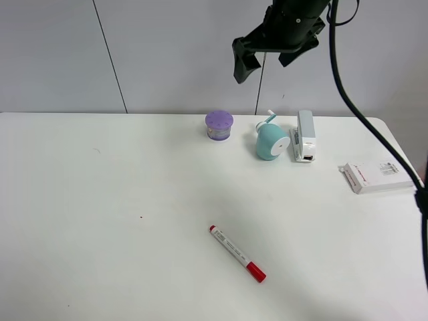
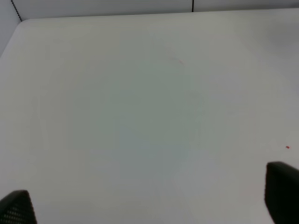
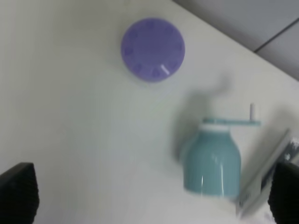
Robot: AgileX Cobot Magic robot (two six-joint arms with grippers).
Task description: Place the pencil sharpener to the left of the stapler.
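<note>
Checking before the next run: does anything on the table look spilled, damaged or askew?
Nothing spilled or damaged. Only the marker lies diagonally, alone at the front; the pencil sharpener and stapler sit side by side.

The pencil sharpener [image 1: 271, 142] is hemmed closely on one side: only a narrow gap is left to the stapler [image 1: 305, 136] on its right. A wider gap is left to the purple round container [image 1: 219, 125]. Open table [image 1: 100, 200] is offered in front, as far as the red-and-white marker [image 1: 237, 253]. The white box [image 1: 376, 176] is set well apart.
</note>
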